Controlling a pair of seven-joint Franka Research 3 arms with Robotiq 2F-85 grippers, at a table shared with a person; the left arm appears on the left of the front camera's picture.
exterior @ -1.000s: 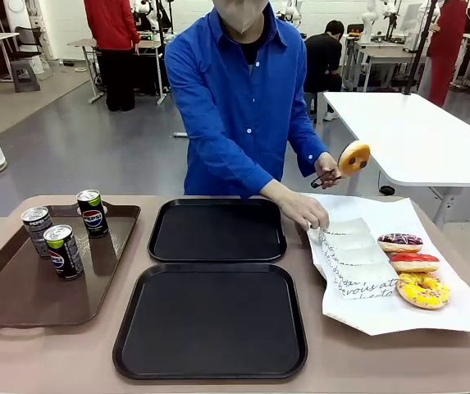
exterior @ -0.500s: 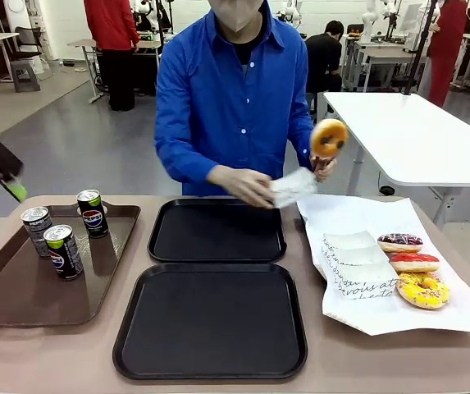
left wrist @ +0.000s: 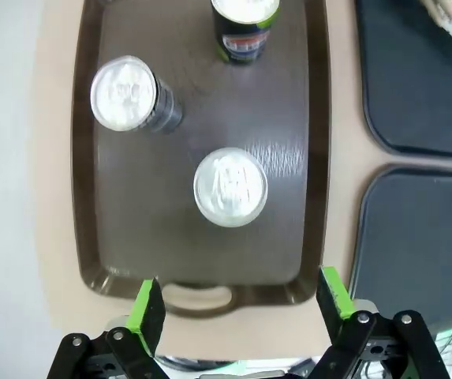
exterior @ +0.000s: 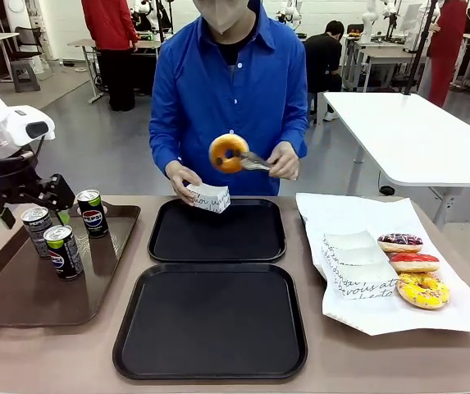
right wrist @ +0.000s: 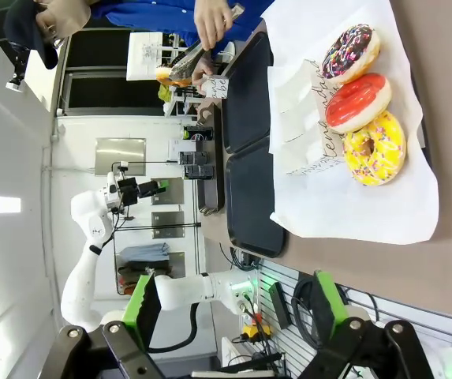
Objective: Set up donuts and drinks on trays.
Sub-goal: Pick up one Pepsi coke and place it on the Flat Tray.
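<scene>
**Donut about to be sleeved, cans not grabbed yet**

The left gripper (left wrist: 237, 304) is hung wide open over the brown tray (left wrist: 91, 237) with nothing held. It's lined up just short of the three cans (left wrist: 229, 187), probably so one can be taken straight from the top. All the cans are stood upright on that brown tray, close together but not touching.

The two black trays (exterior: 216, 238) are bare, so the actual setup can't be called started.

A golden donut (exterior: 229, 153) is held up in tongs (exterior: 255, 162) by one hand (exterior: 285, 162) of the person. A paper sleeve (exterior: 210, 197) is held in the other hand (exterior: 181, 174), right above the back edge of the far one, presumably so the donut can be slid in before it's put down.

Three iced donuts (exterior: 413, 262) are laid in a row on the white paper (exterior: 366, 316) at the right, beside a stack of sleeves (exterior: 353, 263).

The right gripper (right wrist: 233, 308) is spread wide as well and empty, set back from that paper.
</scene>
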